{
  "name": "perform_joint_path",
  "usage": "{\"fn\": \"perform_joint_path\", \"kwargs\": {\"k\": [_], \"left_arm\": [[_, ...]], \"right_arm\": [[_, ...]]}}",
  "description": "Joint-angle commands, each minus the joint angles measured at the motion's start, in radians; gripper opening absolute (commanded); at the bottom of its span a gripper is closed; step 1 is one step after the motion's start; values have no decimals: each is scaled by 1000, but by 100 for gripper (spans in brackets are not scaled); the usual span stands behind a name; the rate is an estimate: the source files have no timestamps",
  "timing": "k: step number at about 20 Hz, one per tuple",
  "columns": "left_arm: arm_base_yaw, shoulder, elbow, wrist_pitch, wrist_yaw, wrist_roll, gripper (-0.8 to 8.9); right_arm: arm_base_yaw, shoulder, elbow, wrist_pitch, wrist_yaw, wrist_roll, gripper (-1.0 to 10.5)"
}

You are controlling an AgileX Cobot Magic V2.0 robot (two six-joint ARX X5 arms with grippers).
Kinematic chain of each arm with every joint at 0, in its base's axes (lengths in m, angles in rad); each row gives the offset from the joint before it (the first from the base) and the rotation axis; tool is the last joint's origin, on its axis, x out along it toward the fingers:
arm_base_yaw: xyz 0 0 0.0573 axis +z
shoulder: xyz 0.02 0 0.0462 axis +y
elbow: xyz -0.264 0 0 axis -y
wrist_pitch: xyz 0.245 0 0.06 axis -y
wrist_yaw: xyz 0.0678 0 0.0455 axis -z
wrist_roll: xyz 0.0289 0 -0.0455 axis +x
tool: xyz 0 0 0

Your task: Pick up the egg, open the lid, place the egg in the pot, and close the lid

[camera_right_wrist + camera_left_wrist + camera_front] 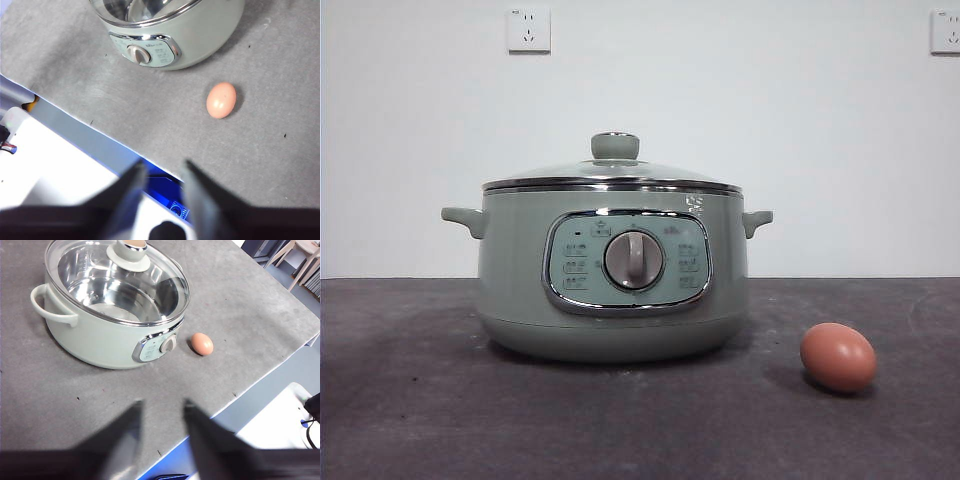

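Left pincer (pixel 161 412) spread and empty, egg (pixel 837 357) beside lidded pot (pixel 612 270)

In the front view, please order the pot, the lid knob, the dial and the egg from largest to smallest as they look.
1. pot
2. egg, though it lies nearer the camera
3. dial, close to the egg
4. lid knob

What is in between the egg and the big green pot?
Nothing but bare grey table. In the front and right wrist views, the egg lies apart from the pot, with only tabletop between them.
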Motion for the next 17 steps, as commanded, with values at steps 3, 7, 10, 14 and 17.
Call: {"fn": "perform_joint_path", "kwargs": {"k": [3, 7, 10, 14, 17], "left_arm": [[-2, 3, 1, 13, 6, -3, 674], [-2, 5, 1, 13, 6, -3, 673], [-2, 5, 1, 13, 7, -3, 673], [-2, 5, 1, 13, 7, -3, 673], [-2, 5, 1, 13, 6, -3, 673]], "right_arm": [[2, 21, 2, 6, 2, 10, 597], [3, 66, 2, 28, 2, 10, 595], [3, 126, 2, 89, 3, 11, 595], [45, 275, 2, 157, 35, 14, 594], [131, 412, 2, 201, 134, 31, 594]]}}
